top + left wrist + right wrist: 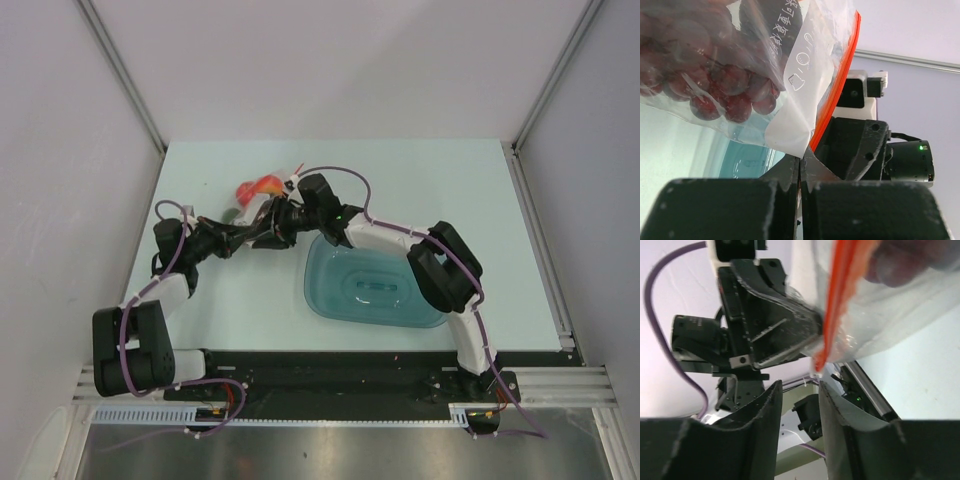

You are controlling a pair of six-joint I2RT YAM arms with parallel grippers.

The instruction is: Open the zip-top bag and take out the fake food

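The left pincer (800, 162) is pressed closed on a lower corner of the zip-top bag (805, 75), with the thin plastic caught between its two fingers. The bag is held up off the bench (450, 190), over the far left part of the surface and just beyond the far left corner of the teal tub (330, 290). Its orange-red zip strip (836, 82) runs down the bag's right edge in the left wrist view and ends just above the grip.

The fake food (262, 186) is inside the bag. From above it shows as a red and orange lump. Up close, a bunch of dark-red grapes (725, 90) presses against the clear film, with a darker piece above it.

The right pincer (799, 390) is narrowly parted. A gap shows between its fingers (771, 412), and the end of the zip strip sits just past their tips, not gripped. From above, the two pincers meet nose to nose beside the bag, the right arm reaching over the tub's far edge.
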